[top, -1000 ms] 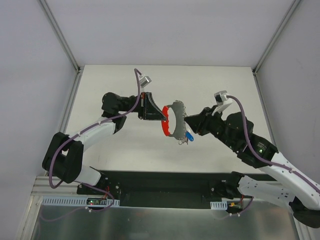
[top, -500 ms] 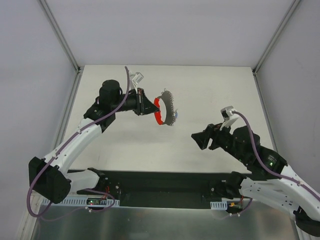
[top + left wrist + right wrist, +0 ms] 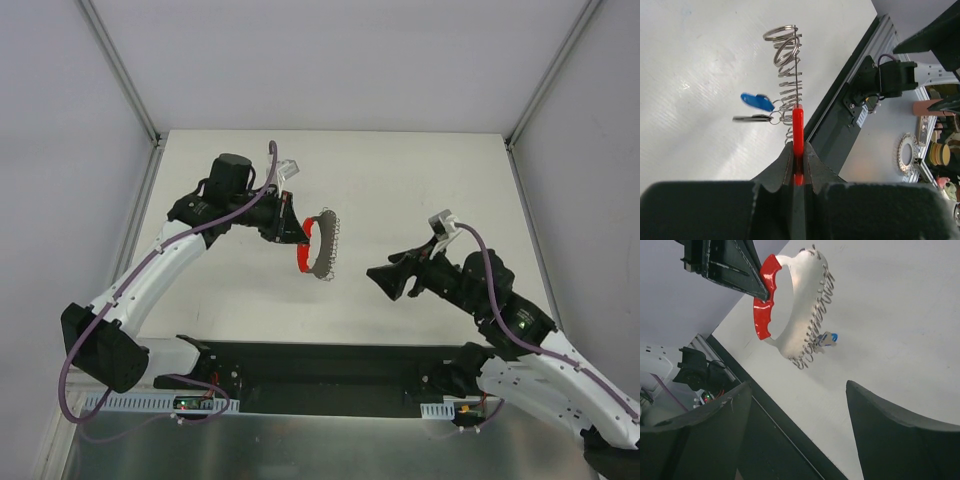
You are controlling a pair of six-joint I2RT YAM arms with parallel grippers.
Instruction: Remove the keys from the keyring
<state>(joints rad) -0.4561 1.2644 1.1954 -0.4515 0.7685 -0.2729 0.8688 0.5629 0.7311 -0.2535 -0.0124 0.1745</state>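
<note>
The keyring (image 3: 318,246) is up off the surface (image 3: 430,180), left of the middle in your top view: a curved grey plate with a red tag (image 3: 798,127) along one side and a row of small wire rings (image 3: 786,47) along the other. Your left claw (image 3: 798,152) is pinched tight on the red tag, one finger on each flat face, and nothing else holds the keyring up. From the left wrist you see it edge-on, with the rings stacked away from the claw. The keys (image 3: 828,338) hang from rings partway along the row: a blue key (image 3: 757,101) and, just beside it, a grey key (image 3: 751,118), both on the keyring. Your right claw (image 3: 385,281) stands well apart to the right of the keyring, pointing toward it. Its jaws are spread wide with nothing between them. The plate sits in the upper part of the right wrist view.
</note>
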